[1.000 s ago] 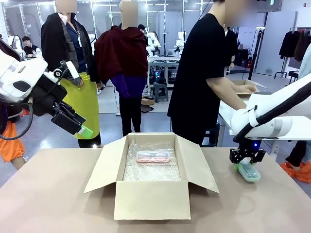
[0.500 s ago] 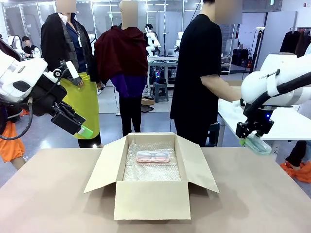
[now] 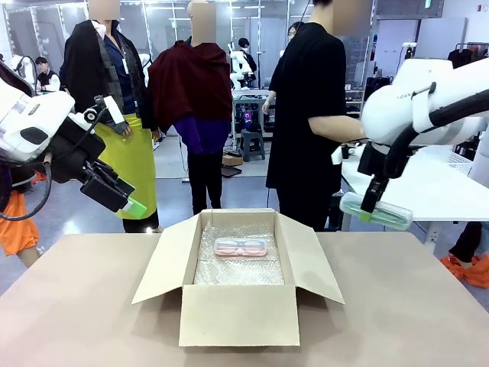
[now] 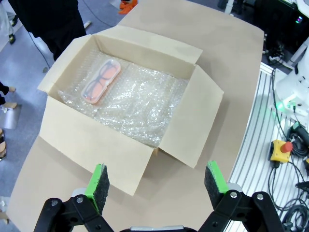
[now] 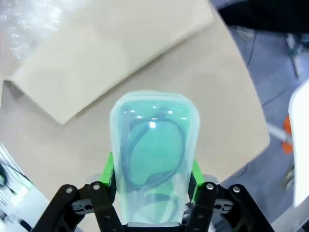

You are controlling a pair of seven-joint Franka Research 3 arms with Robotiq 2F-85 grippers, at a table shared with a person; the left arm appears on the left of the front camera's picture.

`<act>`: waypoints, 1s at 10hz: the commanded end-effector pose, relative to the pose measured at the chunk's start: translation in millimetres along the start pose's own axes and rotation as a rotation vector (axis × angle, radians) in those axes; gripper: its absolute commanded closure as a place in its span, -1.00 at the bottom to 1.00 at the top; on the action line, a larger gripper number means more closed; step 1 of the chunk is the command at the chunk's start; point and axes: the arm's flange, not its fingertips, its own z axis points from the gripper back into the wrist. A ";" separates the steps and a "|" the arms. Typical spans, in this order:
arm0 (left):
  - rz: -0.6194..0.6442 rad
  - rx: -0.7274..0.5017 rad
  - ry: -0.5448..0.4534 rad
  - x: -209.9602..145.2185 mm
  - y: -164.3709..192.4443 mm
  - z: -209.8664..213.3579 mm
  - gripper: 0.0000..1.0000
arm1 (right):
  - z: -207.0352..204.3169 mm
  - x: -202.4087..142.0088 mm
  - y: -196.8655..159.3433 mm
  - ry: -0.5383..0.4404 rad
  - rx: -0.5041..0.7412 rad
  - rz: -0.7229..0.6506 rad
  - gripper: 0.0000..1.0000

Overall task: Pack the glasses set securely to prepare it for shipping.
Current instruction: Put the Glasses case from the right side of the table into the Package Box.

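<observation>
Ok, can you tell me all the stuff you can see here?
cardboard box: one, brown, open in the middle of the table
bubble wrap: one sheet, clear, lining the box
pink glasses case: one, pink, on the bubble wrap at the box's far end
teal glasses case: one, teal-green, in the air right of the box
table: one, tan, under the box
people: several, one in a black shirt, at the far side
left hand: one, black with green pads, open, raised left of the box
right hand: one, same colours, shut on the teal glasses case
</observation>
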 end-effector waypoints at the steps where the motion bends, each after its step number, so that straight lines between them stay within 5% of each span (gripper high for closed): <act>1: -0.012 -0.018 -0.008 -1.7 0.3 2.8 -1.00 | -2.2 30.7 20.6 0.007 0.066 0.382 0.44; 4: -0.012 -0.018 -0.008 -1.7 0.3 2.8 -1.00 | -24.4 130.9 97.1 0.055 0.067 0.574 0.44; 7: -0.012 -0.018 -0.008 -1.7 0.3 2.8 -1.00 | -47.5 194.7 148.4 0.098 0.091 0.673 0.44; 10: -0.012 -0.018 -0.008 -1.7 0.3 2.8 -1.00 | -78.7 234.3 180.7 0.096 0.142 0.587 0.44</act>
